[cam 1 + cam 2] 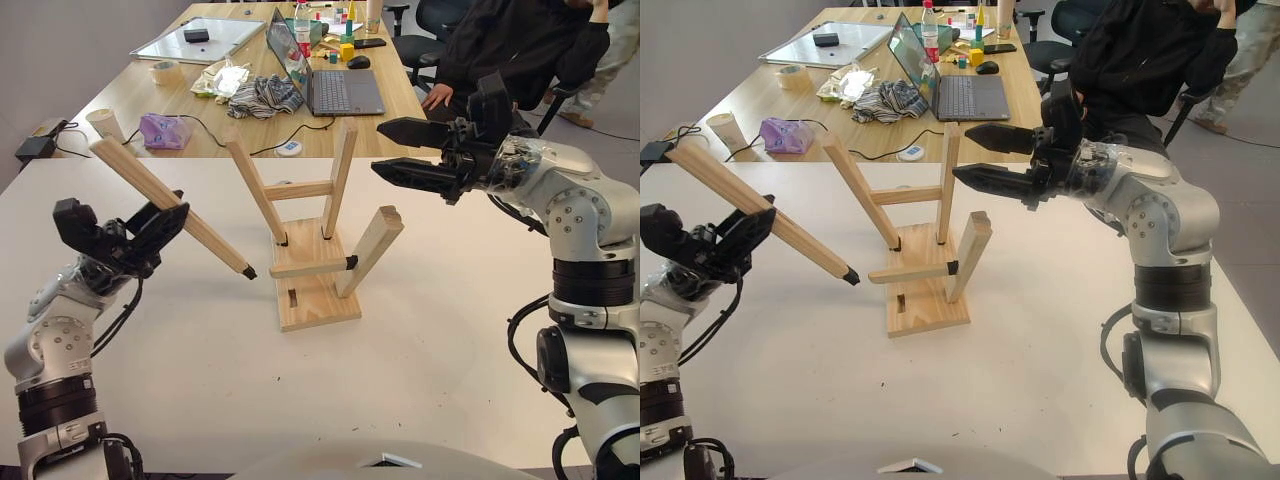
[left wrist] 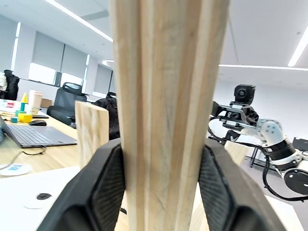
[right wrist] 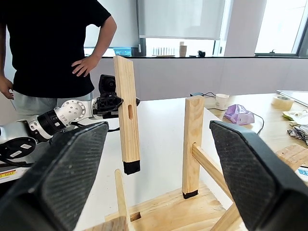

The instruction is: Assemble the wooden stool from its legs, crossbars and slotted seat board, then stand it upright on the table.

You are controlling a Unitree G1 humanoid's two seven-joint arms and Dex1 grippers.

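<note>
The slotted seat board (image 1: 318,300) lies flat on the white table (image 1: 420,350). Two legs (image 1: 252,188) joined by a crossbar (image 1: 298,190) stand in it at the far side. A third leg (image 1: 372,250) leans in at the near right with a lower crossbar (image 1: 310,266). My left gripper (image 1: 150,233) is shut on a loose wooden leg (image 1: 165,205), held slanting above the table left of the board, black-tipped end down. My right gripper (image 1: 395,148) hangs open in the air just right of the upright legs' tops, holding nothing.
Behind the white table stands a wooden desk (image 1: 140,90) with a laptop (image 1: 335,85), cloths, a purple bag (image 1: 165,130), tape and bottles. A person in black (image 1: 510,45) sits at the far right. A cable and white puck (image 1: 289,148) lie near the table's far edge.
</note>
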